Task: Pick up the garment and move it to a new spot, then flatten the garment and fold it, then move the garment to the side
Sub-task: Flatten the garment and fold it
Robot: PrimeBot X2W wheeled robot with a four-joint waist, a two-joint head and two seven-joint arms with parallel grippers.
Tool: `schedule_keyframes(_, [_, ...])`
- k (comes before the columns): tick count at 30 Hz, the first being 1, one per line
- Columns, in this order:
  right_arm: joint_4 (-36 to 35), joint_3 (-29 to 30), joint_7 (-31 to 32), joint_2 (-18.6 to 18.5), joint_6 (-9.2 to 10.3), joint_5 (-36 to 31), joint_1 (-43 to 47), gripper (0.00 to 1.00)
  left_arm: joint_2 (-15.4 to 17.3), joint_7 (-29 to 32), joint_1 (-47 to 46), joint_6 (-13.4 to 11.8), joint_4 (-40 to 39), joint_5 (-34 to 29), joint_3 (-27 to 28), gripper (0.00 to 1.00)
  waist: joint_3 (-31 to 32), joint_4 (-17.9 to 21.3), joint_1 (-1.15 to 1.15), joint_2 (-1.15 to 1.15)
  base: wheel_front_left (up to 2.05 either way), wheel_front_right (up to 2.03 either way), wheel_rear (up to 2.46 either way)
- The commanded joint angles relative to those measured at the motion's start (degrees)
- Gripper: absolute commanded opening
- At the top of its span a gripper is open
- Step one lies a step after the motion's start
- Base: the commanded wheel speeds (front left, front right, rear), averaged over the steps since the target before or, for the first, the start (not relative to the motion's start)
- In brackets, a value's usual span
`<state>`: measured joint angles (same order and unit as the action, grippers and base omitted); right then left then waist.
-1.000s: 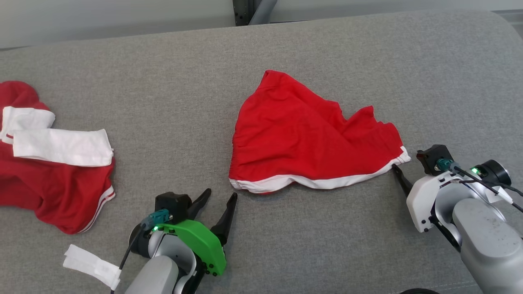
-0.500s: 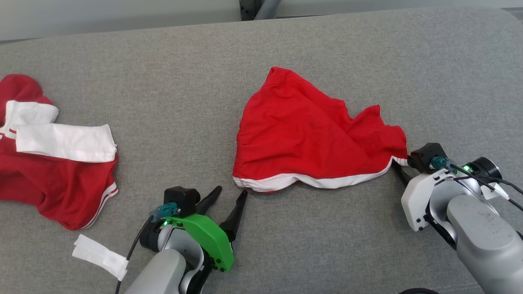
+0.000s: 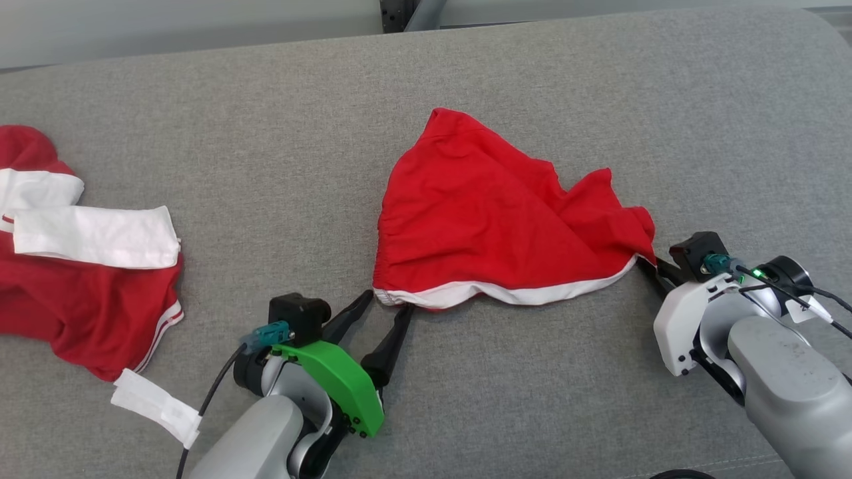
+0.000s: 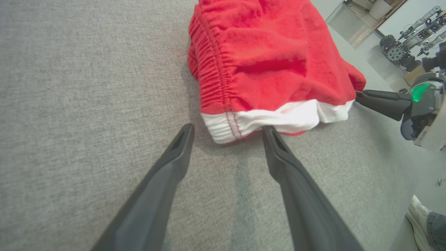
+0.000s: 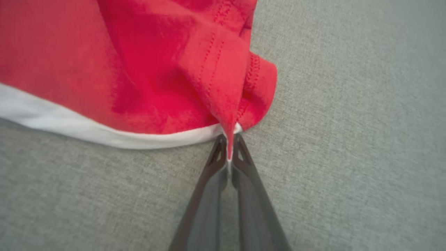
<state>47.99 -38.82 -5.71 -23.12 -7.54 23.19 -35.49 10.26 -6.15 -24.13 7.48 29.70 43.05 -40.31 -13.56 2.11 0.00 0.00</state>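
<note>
The garment [image 3: 492,219] is a pair of red shorts with a white hem, lying crumpled in the middle of the grey cushion. Its gathered waistband [image 4: 212,80] faces my left gripper. My right gripper [image 5: 228,144] is shut on the garment's [image 5: 139,69] right hem corner, a thin fold of red cloth pinched between its tips; in the head view it [image 3: 647,267] sits at the garment's right end. My left gripper [image 3: 387,306] stands open at the left hem corner, and its tips [image 4: 226,129] straddle the white hem [image 4: 271,120] on the cushion.
Another red and white garment [image 3: 80,266] lies heaped at the far left, with a white strip [image 3: 156,407] near it. The grey cushion [image 3: 266,133] ends at a back edge with a dark post [image 3: 399,12]. A person's shoe [image 4: 420,218] shows off the cushion.
My right gripper has closed on the garment's right hem corner. My left gripper has slid forward to the left hem corner, still open. The head camera shifted slightly.
</note>
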Motion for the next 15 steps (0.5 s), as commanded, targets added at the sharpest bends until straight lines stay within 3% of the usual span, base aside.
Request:
schedule_keyframes(1, [1.3, -0.44, 0.23, -0.82, 0.1, 0.32, 0.74, 0.0, 0.43, -0.45, -0.99, -0.01, -0.45, 0.7, -0.62, 1.0, 0.0, 0.16, 0.0, 0.0, 0.0, 0.0, 0.0])
schedule_keyframes(4, [1.79, -0.61, -0.62, -0.99, 0.1, 1.09, 0.09, 0.0, 1.66, -1.23, -1.63, 0.0, -0.92, 2.9, -3.78, 1.0, 0.07, 0.66, 0.0, 0.0, 0.0, 0.0, 0.0])
schedule_keyframes(6, [1.93, -0.94, -0.96, -0.87, 0.1, 1.4, -0.11, 0.0, 1.96, -2.36, -2.02, 0.0, -1.31, 4.25, -5.21, 0.6, 0.13, 0.95, 0.0, 0.0, 0.0, 0.0, 0.0])
schedule_keyframes(7, [2.0, -1.13, -1.05, -0.84, 0.1, 1.46, -0.17, 0.0, 2.23, -3.01, -2.24, 0.0, -1.37, 4.61, -5.81, 0.49, 0.15, 1.09, 0.0, 0.0, 0.0, 0.0, 0.0])
schedule_keyframes(10, [2.14, -1.77, -1.35, -0.75, 0.1, 1.79, -0.39, 0.0, 2.89, -4.67, -3.11, -0.01, -1.63, 5.93, -7.62, 0.36, 0.17, 1.47, 0.0, 0.0, 0.0, 0.0, 0.0])
schedule_keyframes(12, [2.23, -1.9, -1.73, -0.71, 0.1, 2.09, -0.58, 0.0, 3.26, -5.39, -3.58, 0.0, -1.89, 6.69, -8.79, 0.0, 0.27, 1.69, 0.0, 0.0, 0.0, 0.0, 0.0])
schedule_keyframes(15, [1.99, -1.8, -2.64, -0.61, 0.1, 2.86, -0.7, 0.0, 4.14, -6.12, -4.17, 0.0, -2.37, 8.46, -10.57, 0.0, 0.52, 1.96, 0.0, 0.0, 0.0, 0.0, 0.0])
